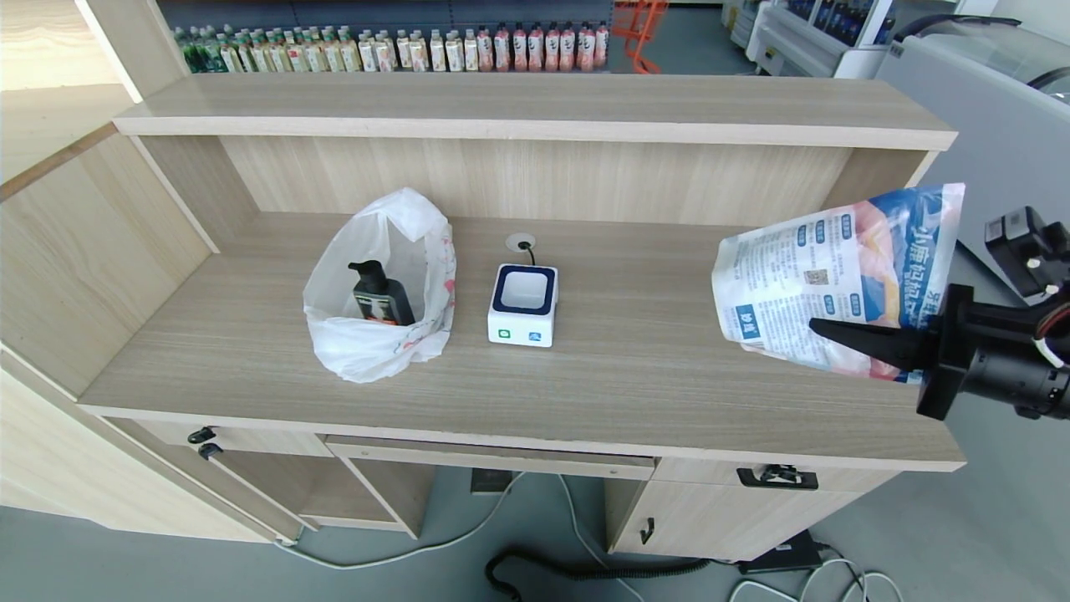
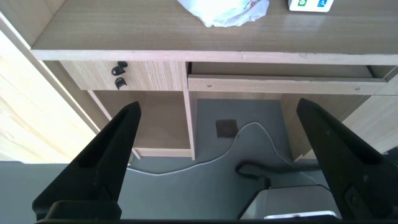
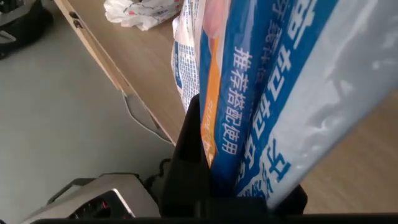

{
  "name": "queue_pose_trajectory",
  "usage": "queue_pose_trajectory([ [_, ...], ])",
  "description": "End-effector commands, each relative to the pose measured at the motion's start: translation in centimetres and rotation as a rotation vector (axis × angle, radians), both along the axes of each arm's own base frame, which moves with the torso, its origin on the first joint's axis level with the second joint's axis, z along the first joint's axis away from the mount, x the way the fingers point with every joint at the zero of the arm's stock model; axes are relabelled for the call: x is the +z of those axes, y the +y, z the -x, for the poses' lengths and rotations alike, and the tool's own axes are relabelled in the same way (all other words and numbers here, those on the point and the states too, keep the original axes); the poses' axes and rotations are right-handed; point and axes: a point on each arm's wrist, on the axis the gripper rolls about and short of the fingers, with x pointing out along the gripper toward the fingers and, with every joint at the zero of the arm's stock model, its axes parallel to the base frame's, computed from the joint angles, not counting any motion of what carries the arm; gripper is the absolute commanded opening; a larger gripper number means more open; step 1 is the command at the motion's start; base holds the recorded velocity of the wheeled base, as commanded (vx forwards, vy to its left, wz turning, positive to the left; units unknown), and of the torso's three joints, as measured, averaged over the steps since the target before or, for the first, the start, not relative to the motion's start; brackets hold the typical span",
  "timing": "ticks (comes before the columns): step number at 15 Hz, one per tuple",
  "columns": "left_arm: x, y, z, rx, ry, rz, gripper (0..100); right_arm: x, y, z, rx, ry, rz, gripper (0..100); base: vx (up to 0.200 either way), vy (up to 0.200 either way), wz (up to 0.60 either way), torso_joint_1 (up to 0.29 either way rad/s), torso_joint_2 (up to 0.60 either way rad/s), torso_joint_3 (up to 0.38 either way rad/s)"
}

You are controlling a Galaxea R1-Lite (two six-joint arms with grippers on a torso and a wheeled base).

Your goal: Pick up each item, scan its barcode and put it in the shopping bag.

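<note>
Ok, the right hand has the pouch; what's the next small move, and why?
Probably carry the pouch left over the scanner. The right hand is shut on it at the counter's right end, well apart from the scanner, and the shopping bag stands farther left, so scanning looks due first.

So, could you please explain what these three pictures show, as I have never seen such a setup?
This is a robot with two arms, each ending in a two-fingered gripper. One picture comes from a camera on its head, looking down at a wooden counter; the other two come from cameras on its wrists. On the counter stand a white shopping bag with a dark pump bottle inside and, beside it, a small white scanner. The right gripper is shut on a blue and white packet, held above the counter's right end. The left gripper is open and empty, low in front of the counter.
</note>
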Motion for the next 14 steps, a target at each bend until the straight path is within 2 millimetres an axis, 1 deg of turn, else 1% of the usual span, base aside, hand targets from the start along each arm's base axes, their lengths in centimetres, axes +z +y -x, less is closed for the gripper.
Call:
queue_pose_trajectory([
  [1, 0.0, 0.0, -0.01, 0.0, 0.002, 0.0, 100, -1.06, -0.59, 0.82, -0.026, 0.034, -0.001, 0, 0.0, 0.0, 0.0, 0.0, 0.0, 0.0],
  [3, 0.0, 0.0, -0.01, 0.0, 0.002, 0.0, 100, -1.21, -0.9, 1.29, -0.04, 0.039, -0.003, 0, 0.0, 0.0, 0.0, 0.0, 0.0, 0.0],
  [7, 0.0, 0.0, 0.0, 0.0, 0.0, -0.003, 100, -1.15, -0.99, 1.36, -0.042, 0.038, -0.006, 0, 0.0, 0.0, 0.0, 0.0, 0.0, 0.0],
  [14, 0.0, 0.0, 0.0, 0.0, 0.0, -0.002, 100, -0.93, -0.95, 1.41, -0.039, 0.039, -0.016, 0, 0.2, 0.0, 0.0, 0.001, 0.0, 0.004],
])
